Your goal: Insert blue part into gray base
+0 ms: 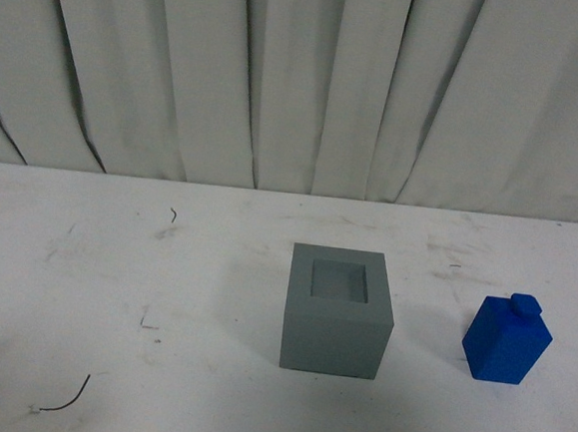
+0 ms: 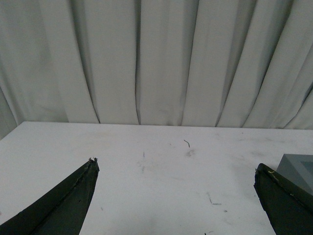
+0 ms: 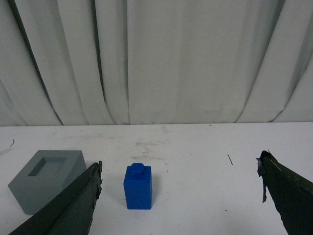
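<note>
Blue matte block (image 1: 506, 341), boxy, with a small square knob on top, upright on the bench (image 1: 113, 292), turned corner-on in the front view. To its left and apart from it, base (image 1: 338, 315): plain matte gray cube, square recess in its top face. White scuffed bench, pale pleated curtain (image 1: 280, 75) behind. Left hand (image 2: 176, 166) released, dark tapered fingers (image 2: 63, 205) spread wide. Right hand (image 3: 179, 161) likewise released, block ahead of it.

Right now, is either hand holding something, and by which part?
Nothing is held. The left hand and the right hand are open and empty; the blue part stands free on the table.
</note>
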